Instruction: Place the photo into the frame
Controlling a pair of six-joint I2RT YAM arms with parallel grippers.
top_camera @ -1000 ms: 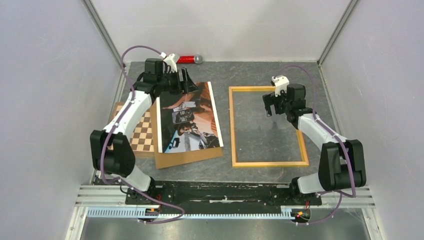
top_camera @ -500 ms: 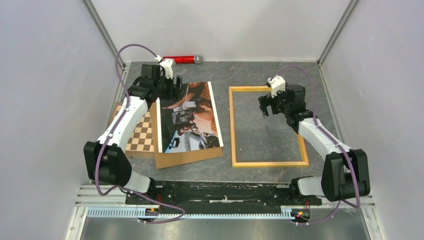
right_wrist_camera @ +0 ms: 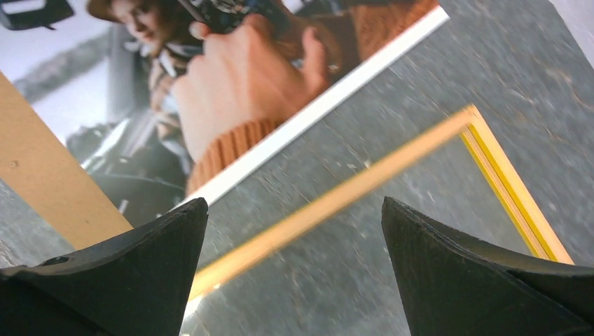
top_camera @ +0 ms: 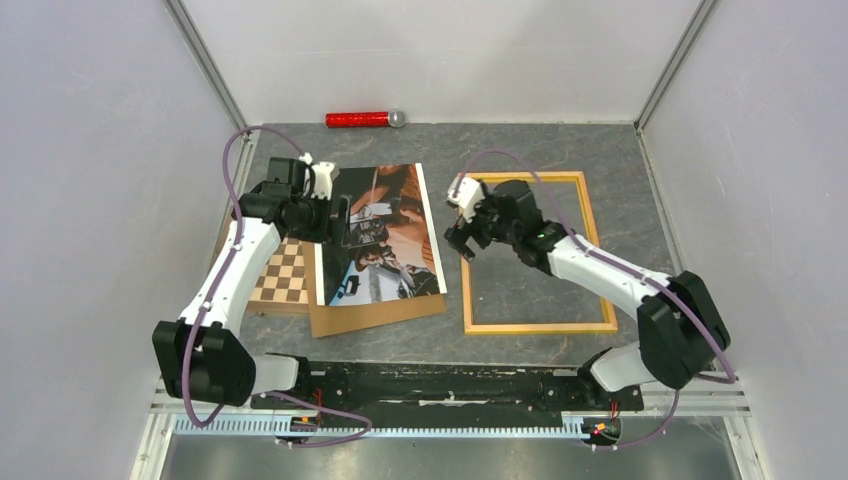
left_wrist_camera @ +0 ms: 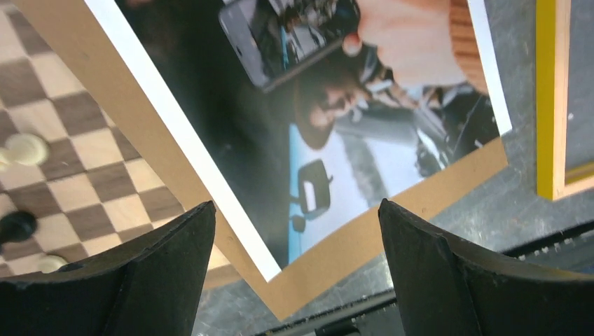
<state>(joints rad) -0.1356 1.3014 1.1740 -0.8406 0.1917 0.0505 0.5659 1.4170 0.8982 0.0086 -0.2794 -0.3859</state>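
Note:
The photo (top_camera: 400, 250) lies face up on a brown backing board (top_camera: 375, 315), left of centre. The frame (top_camera: 540, 327), yellow-orange wood, lies flat to its right with bare table inside it. My left gripper (top_camera: 345, 220) hovers open over the photo's left part. In the left wrist view the left gripper (left_wrist_camera: 294, 210) is empty, with the photo (left_wrist_camera: 336, 140) and its near corner below. My right gripper (top_camera: 465, 238) hangs open over the frame's left rail. Between the right gripper's (right_wrist_camera: 294, 203) fingers, the right wrist view shows that rail (right_wrist_camera: 336, 199) beside the photo's white edge (right_wrist_camera: 315, 112).
A brown-and-cream chessboard (top_camera: 280, 275) sticks out from under the board's left side, with small pieces (left_wrist_camera: 24, 148) on it. A red cylinder (top_camera: 362, 119) lies at the back wall. Grey walls close in the table on three sides.
My left arm drew back from the photo's far edge toward its middle-left, and its jaws widened. My right arm swung left, from over the frame's inside to above its left rail.

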